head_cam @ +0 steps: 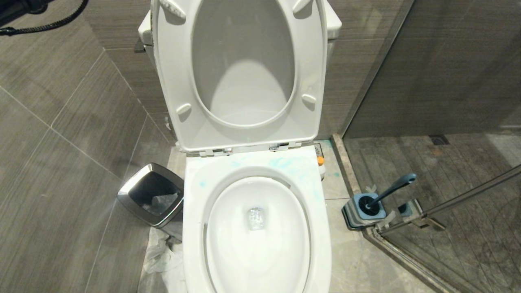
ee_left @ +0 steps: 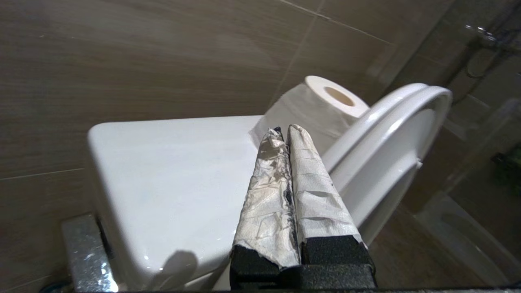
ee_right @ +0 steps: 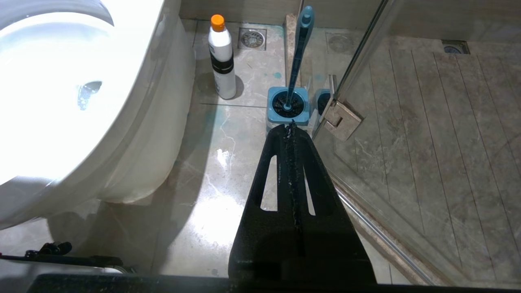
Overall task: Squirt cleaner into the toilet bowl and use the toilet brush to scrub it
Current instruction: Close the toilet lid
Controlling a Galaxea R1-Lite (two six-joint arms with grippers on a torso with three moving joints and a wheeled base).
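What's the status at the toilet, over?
Left gripper shut, empty, up by the cistern. Right gripper shut, empty, short of the toilet brush in its holder. Toilet bowl open, cleaner smeared on rim. Nothing blocking.

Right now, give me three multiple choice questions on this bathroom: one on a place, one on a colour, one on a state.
1. Where is the toilet brush?
A. in its holder by the glass door
B. in the toilet bowl
C. in the waste bin

2. What colour is the bottle cap?
A. green
B. orange
C. black

3. How are the seat and lid?
A. both down
B. both raised
C. only the lid raised

A: the head sits in the holder. B: seen in the right wrist view. B: the toilet bowl rim lies bare.
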